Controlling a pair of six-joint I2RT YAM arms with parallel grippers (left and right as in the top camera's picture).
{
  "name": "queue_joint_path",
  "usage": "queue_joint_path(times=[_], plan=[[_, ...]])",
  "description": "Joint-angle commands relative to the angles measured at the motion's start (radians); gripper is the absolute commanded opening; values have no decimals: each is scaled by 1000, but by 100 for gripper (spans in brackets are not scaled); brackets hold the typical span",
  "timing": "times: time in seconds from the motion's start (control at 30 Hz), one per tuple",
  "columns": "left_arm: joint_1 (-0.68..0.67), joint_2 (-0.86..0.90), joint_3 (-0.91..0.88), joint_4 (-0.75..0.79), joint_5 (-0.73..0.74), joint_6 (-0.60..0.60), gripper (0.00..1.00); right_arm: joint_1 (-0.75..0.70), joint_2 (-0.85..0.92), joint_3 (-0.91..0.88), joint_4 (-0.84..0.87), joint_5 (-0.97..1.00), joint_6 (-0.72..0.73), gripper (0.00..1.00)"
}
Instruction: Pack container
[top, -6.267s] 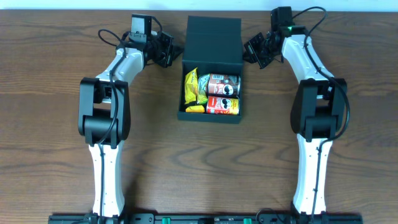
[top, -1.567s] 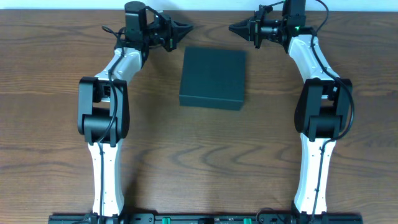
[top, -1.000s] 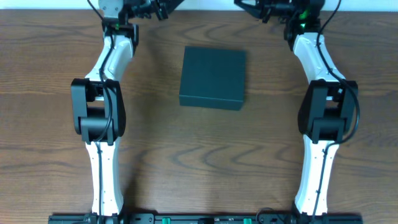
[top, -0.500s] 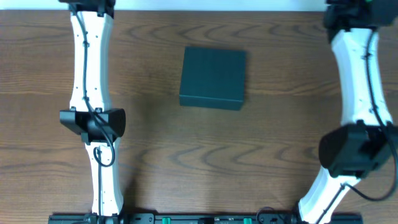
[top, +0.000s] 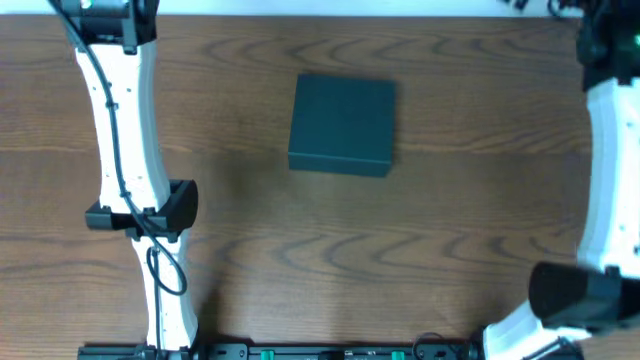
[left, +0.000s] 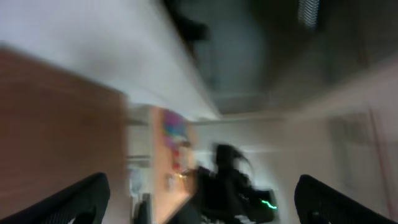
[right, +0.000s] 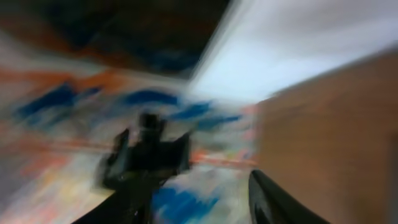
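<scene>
The container (top: 342, 125), a dark teal-green square box, lies flat in the middle of the table with its lid down, so its contents are hidden. Both arms are swung away from it: the left arm (top: 120, 120) runs up the left side and the right arm (top: 610, 150) up the right edge, with both grippers outside the overhead view. In the blurred left wrist view my left gripper (left: 202, 182) is open wide with nothing between its fingers (left: 74, 199). In the blurred right wrist view my right gripper (right: 196, 186) also stands open and holds nothing.
The brown wooden table (top: 340, 260) ends at a pale strip along its far edge (top: 320, 8). Both wrist cameras look past that edge into the room, heavily smeared by motion. The arm bases sit at the front edge.
Both arms have swung outward and away from the shut container, carrying the grippers out of the overhead view. Both grippers have gone from shut to open. The container has not moved.
</scene>
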Motion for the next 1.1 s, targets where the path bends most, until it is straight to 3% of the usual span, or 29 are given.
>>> queue_joint_path(times=[0.0,0.1,0.23,0.3,0.43,0.63,0.73,0.87,1.03,1.07], plan=[[0,-66,16,-211,-273,417,96,8,-84,11,-213,378,-427,53],[-6,-67,13,-469,-536,568,96,28,-104,11,-458,697,-518,60],[-35,-65,-12,-659,-914,735,96,66,-82,2,-621,928,-710,80],[-51,-59,-50,-705,-1009,859,96,84,-64,-34,-670,1043,-758,84],[-50,-34,-191,-710,-1075,870,96,81,-56,-240,-589,1104,-757,83],[-51,6,-420,-596,-1032,956,95,52,-56,-489,-372,991,-758,87],[-29,11,-620,-494,-918,979,95,36,-40,-546,-325,970,-705,87],[10,11,-869,-364,-739,857,95,34,26,-550,-342,961,-549,85],[-4,11,-1014,-274,-640,830,95,55,129,-550,-348,872,-459,85],[-10,11,-1040,-248,-597,824,91,61,163,-550,-337,825,-454,81]])
